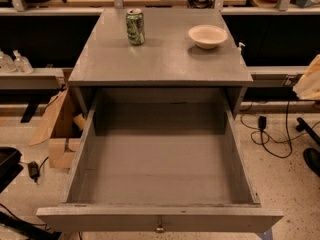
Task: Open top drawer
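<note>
The top drawer of the grey cabinet stands pulled far out toward the camera. Its plain grey inside is bare. The front panel lies along the bottom edge of the view, with the small round metal knob at its centre. My gripper is mostly out of view. Only a pale beige part of it shows at the right edge, well away from the drawer and its knob.
A green can and a white bowl stand on the cabinet top. A cardboard box sits on the floor at left. Cables and a black chair base lie at right.
</note>
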You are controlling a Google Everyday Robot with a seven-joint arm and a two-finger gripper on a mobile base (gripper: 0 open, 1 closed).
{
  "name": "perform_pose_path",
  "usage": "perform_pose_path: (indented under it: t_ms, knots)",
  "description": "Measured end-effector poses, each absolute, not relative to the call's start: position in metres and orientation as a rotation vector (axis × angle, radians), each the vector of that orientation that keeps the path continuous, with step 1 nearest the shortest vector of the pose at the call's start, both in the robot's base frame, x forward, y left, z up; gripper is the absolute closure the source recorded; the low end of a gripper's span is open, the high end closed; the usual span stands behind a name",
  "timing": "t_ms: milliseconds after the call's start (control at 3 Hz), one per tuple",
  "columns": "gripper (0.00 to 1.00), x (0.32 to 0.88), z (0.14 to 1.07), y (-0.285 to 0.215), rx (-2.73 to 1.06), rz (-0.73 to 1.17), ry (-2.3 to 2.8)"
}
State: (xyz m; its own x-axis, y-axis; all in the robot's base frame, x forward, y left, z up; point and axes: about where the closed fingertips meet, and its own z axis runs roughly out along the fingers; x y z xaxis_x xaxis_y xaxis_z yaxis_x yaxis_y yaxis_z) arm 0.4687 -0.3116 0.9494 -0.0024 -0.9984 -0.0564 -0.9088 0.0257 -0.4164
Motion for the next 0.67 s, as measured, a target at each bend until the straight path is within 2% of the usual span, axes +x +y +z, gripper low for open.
perform_pose_path:
  t_ms: [667]
  knots:
    - [0.13, 0.4675, 0.9527, -0.3103, -1.947, -0.382, 1.972]
